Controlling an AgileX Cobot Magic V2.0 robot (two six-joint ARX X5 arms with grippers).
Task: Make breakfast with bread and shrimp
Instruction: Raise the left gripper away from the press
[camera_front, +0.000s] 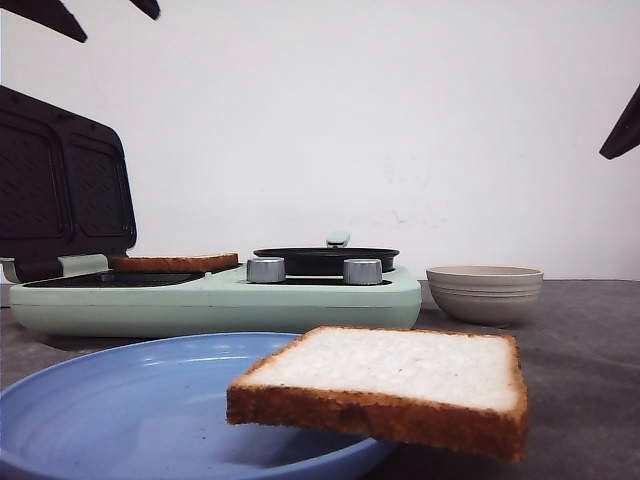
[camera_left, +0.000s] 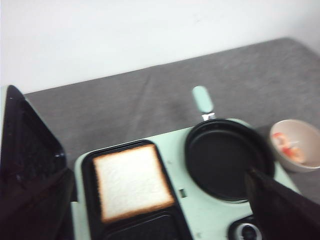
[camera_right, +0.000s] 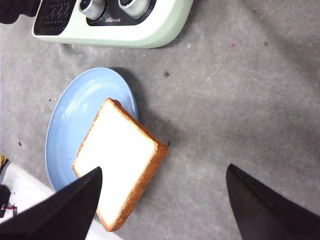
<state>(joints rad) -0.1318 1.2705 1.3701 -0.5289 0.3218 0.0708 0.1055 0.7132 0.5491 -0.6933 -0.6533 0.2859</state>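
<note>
With 1 bread slice (camera_left: 131, 182) on the grill plate (camera_left: 95, 200), both end effectors gape wide, empty; next likely: right end effector (camera_right: 162, 200) grips the plate's slice (camera_right: 120, 160).

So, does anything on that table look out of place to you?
Yes: the bread slice on the blue plate sits askew, hanging well over the plate's rim instead of lying inside it. The other slice lies flat in the sandwich maker.

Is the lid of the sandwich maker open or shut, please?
Open: the dark lid stands raised at the left of the hot plate, where a bread slice lies uncovered.
</note>
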